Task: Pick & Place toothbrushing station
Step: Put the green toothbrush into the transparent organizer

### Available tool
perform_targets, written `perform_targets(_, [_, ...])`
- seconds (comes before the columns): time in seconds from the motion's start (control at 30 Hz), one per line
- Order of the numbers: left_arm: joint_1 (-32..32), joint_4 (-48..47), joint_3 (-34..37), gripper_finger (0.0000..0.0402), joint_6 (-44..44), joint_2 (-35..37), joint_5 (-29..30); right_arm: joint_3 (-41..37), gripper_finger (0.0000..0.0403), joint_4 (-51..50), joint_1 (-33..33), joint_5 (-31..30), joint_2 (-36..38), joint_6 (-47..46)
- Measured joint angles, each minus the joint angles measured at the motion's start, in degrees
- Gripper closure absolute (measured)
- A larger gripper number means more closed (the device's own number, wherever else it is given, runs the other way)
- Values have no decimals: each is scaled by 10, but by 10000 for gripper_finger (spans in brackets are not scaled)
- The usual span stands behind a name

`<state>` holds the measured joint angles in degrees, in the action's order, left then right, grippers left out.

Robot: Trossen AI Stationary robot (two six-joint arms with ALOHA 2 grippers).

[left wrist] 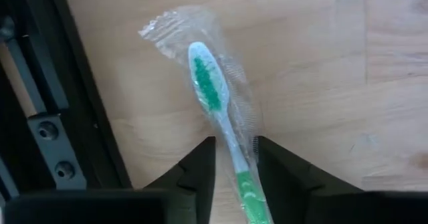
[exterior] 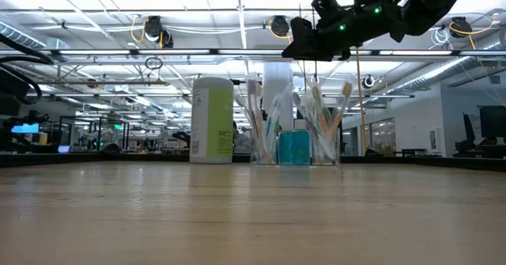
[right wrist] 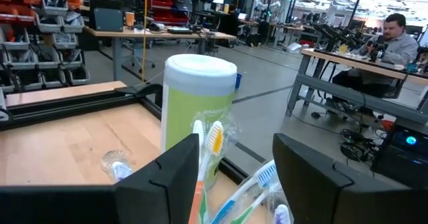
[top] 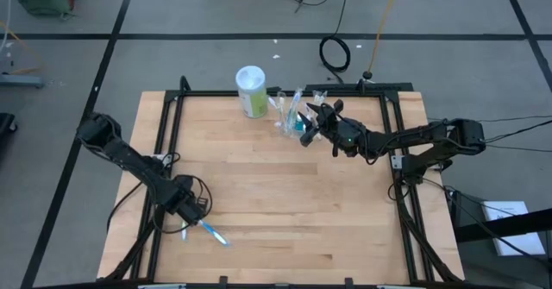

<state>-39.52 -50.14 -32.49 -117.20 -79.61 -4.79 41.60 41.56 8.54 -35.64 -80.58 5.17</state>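
Room: wide workshop hall beyond the table [top: 285, 203], with benches, shelving, ceiling lights, and a seated person [right wrist: 396, 47] at a far desk in my right wrist view.
Table: pale wooden top inside a black frame; clock directions below are read on the high view, 12 o'clock being the far edge.
Left fingers [left wrist: 234, 160]: at about 8 o'clock on the table, close to the frame rail. They stand either side of a wrapped toothbrush [left wrist: 224, 134], close against its clear wrapper; I cannot tell whether they are truly pinching it.
Wrapped toothbrush: white head with green bristles, green handle, lying flat on the wood in a clear wrapper. In the high view it runs out from my left fingers toward 6 o'clock.
Right fingers [right wrist: 237, 174]: part open, holding nothing, raised above the table at about 1 o'clock, right over the cluster of brushes.
Clear cup [exterior: 269, 134]: upright near the far edge at about 12 o'clock, packed with standing toothbrushes [exterior: 320, 119].
Mouthwash bottles: teal-blue, standing among the brushes.
Wipes canister [top: 251, 91]: white lid, green label, upright just beside the cup on its 9 o'clock side.
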Motion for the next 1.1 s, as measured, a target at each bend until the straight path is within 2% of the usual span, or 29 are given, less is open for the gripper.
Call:
perform_targets(0.23, [1,9,1,388,5,3,43,0,220,0,0,0,0,0])
perform_targets(0.4, [4,5,3,377,-3,8,101,0,220,0,0,0,0,0])
perform_targets(0.53, [13,1,-15,392,12,24,280,0,220,2,0,0,0,0])
perform_targets(0.63, [30,-10,-51,394,69,53,410,0,220,3,0,0,0,-1])
perform_targets(0.77, [73,-12,-102,387,219,90,609,0,220,6,0,0,0,-1])
perform_targets(0.87, [107,42,-133,389,375,112,751,0,220,7,0,0,0,-1])
perform_targets(0.93, [136,120,-151,396,516,121,808,0,220,7,0,0,0,-1])
perform_targets(0.97, [151,169,-157,398,590,124,812,0,220,7,0,0,0,-1])
perform_targets(1.03, [189,282,-159,397,745,131,779,0,220,7,0,0,0,-1])
perform_targets(1.1, [229,438,-157,397,909,132,675,0,220,7,0,0,0,0])
